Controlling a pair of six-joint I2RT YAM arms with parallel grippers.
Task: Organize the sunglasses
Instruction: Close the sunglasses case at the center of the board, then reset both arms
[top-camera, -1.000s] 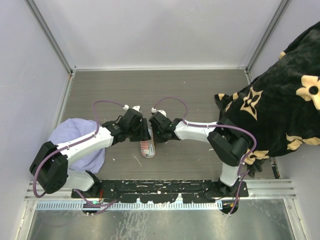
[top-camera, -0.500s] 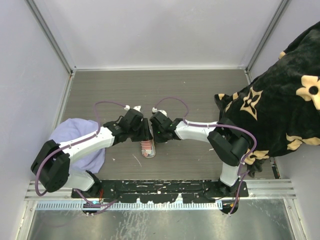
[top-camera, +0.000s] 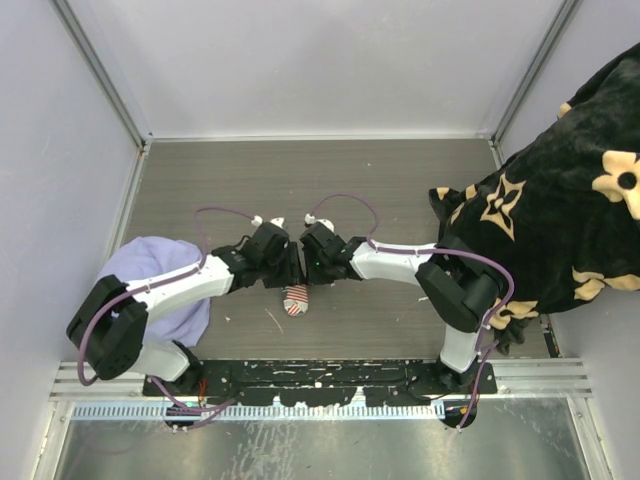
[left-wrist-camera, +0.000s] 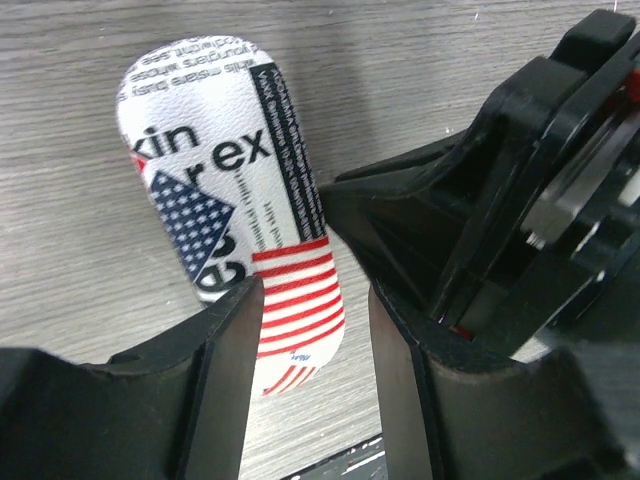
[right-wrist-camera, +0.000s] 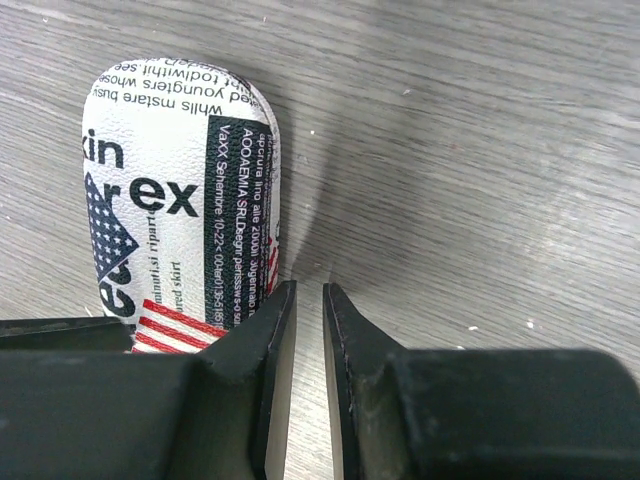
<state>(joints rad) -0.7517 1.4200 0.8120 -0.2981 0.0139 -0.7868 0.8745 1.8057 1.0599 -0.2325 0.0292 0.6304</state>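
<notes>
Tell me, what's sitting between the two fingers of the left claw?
In the left wrist view, one end of the flag-patterned soft case sits between the left gripper's fingers, which straddle its striped end.

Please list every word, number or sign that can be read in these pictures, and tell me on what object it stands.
On the soft case:
"ex" in big black letters
"kin", cut off at the edge
"younger", small print near the top
"skirt", small print near the stripes
Stars and red stripes, a flag sign
The remaining small print is too small or garbled to read.
Nothing else carries text.
</notes>
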